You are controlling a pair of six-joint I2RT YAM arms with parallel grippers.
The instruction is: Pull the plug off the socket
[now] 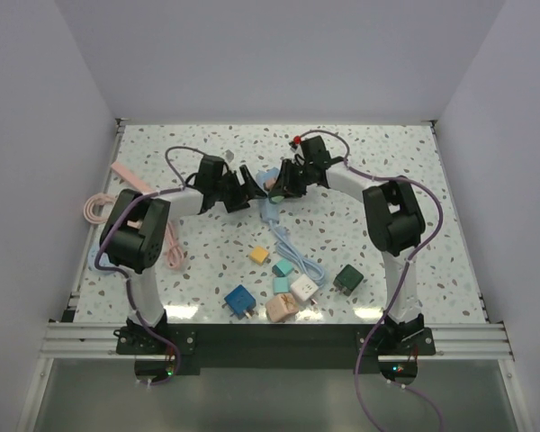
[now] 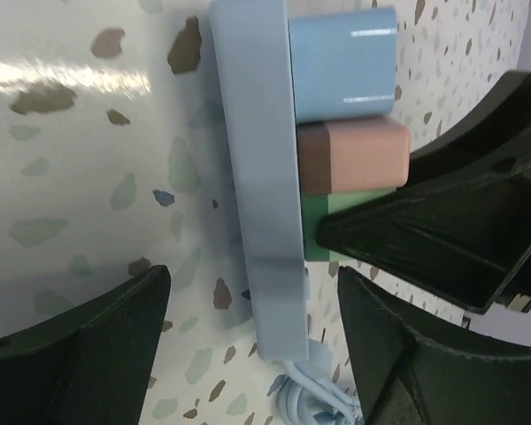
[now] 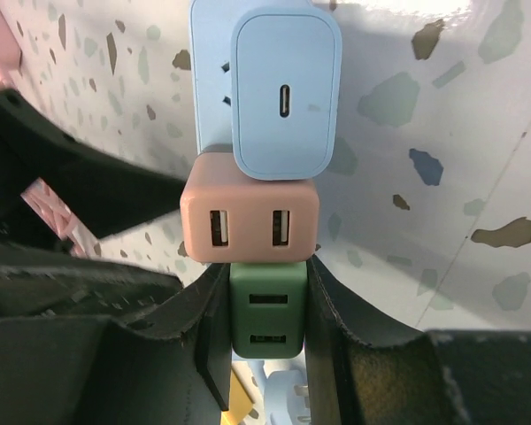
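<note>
Socket strip (image 1: 268,205): pale blue, lying flat on the speckled table (image 1: 387,171) between the two grippers. Three plugs sit in a row on its top face.
Green plug (image 3: 267,308): seated in the socket strip at the end of the row nearest the strip's cable end, touching the pink plug beside it. Two slots show on its top face.
Right gripper (image 3: 267,323): over the socket strip's cable end, reaching down onto the green plug.
Right fingers (image 3: 329,312): narrow, one pad pressed against each side of the green plug, so the plug is clamped between them. They touch neither the pink plug nor the strip's face, as far as the right wrist view shows.
Left gripper (image 2: 252,279): low over the same end of the socket strip, on the opposite side from the right gripper.
Left fingers (image 2: 88,354): spread wide and holding nothing. One tip stands on each side of the socket strip, both clear of its edges.
Pink plug (image 3: 250,221): middle of the row on the socket strip, ungripped.
Blue plug (image 3: 283,93): far end of the row, touching the pink plug, ungripped.
Cable (image 1: 297,256): pale blue, leaving the socket strip's near end and curling across the table.
Loose plugs (image 1: 282,286): scattered well apart from the socket strip, around the cable's far loops.
</note>
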